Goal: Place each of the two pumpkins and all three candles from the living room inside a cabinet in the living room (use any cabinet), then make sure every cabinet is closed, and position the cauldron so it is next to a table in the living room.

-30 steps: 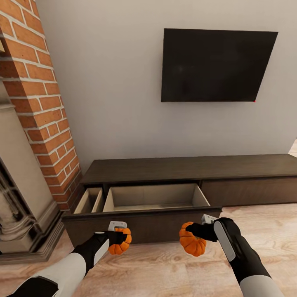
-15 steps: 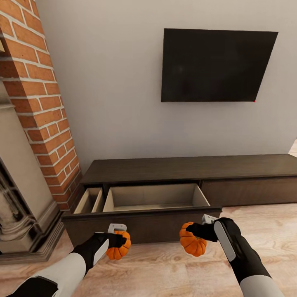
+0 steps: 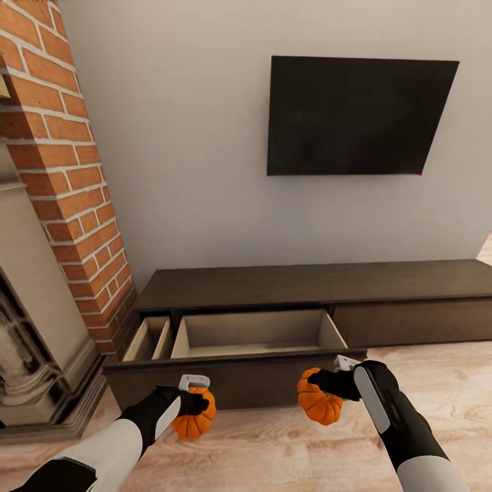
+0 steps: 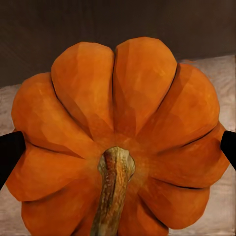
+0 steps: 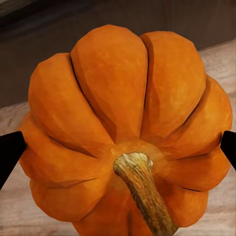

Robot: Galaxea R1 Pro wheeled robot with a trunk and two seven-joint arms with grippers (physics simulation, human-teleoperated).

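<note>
Two small, round, ribbed, bright-orange pumpkins show, one in each gripper, both held above the pale wood floor [image 3: 273,444] just in front of the cabinet [image 3: 321,283].

On the left, the left gripper [image 3: 196,404] is clamped on the left pumpkin [image 3: 194,422]; in the left wrist view its black fingertips [image 4: 10,155] press against opposite sides of the fruit, whose brown-green stem [image 4: 114,191] points back toward the camera.

The cabinet is a long, low, dark-brown unit against the grey wall, under one black television [image 3: 359,116]. Its left drawer [image 3: 232,372] is pulled out toward the robot, showing a pale interior split into a narrow left compartment and a wide right one.

On the right, the right gripper [image 3: 326,384] grips the right pumpkin [image 3: 319,404], which hangs to the left of the black wrist. The right wrist view shows fingertips [image 5: 11,152] tight on both flanks and the stem [image 5: 145,194] angled toward the camera.
</note>
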